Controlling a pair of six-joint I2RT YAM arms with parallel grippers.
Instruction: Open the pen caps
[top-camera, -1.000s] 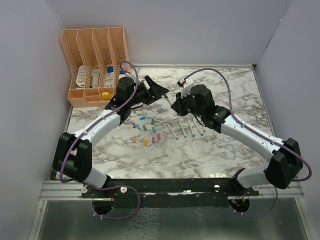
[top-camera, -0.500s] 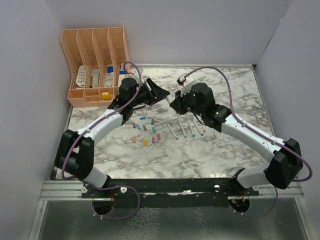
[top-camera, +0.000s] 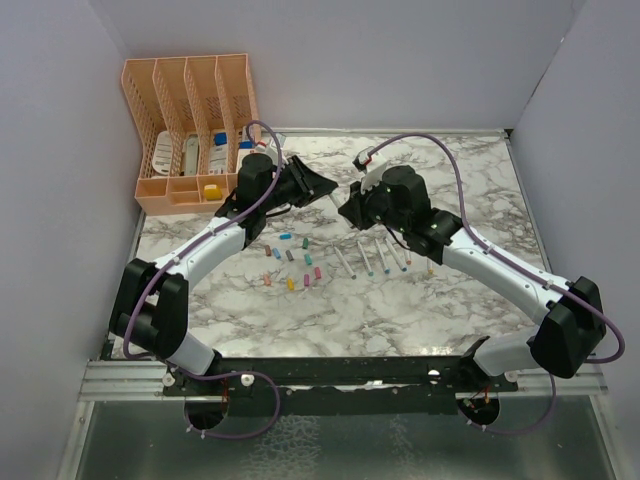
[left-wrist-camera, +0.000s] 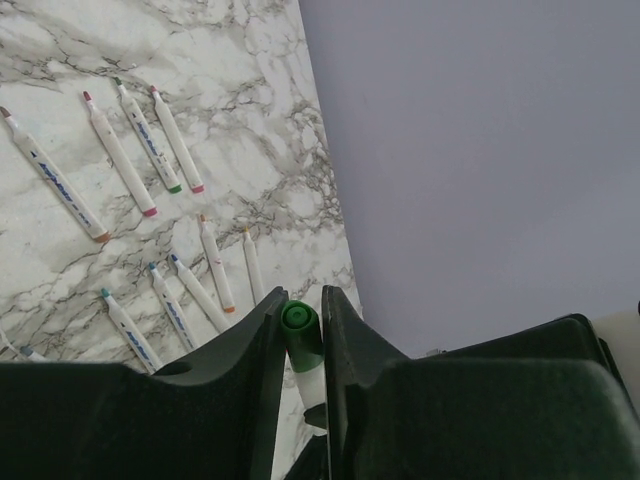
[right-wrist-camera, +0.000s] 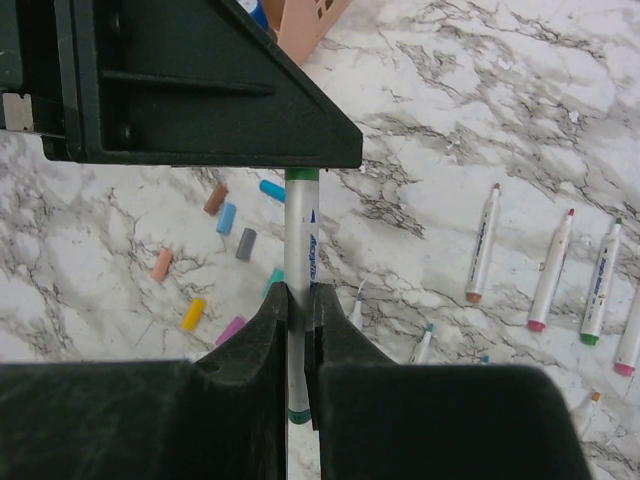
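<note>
i have my left gripper (top-camera: 322, 188) clenched on the green pen cap (left-wrist-camera: 297, 333), just above the centre of the top view. my right gripper (top-camera: 352, 208) is grasping the white pen (right-wrist-camera: 300, 240) by its barrel, and the two tools sit nose to nose. the cap sits on the end of the pen. in the right wrist view its green band meets the barrel with no gap showing.

compared with a second ago, the left wrist has crept slightly right and the right gripper has edged left, so they sit closer together. the loose caps (top-camera: 290, 255) at centre frame and the row of bare pens (top-camera: 385, 258) to their right lie on the marble table (top-camera: 470, 180) where they were.
</note>
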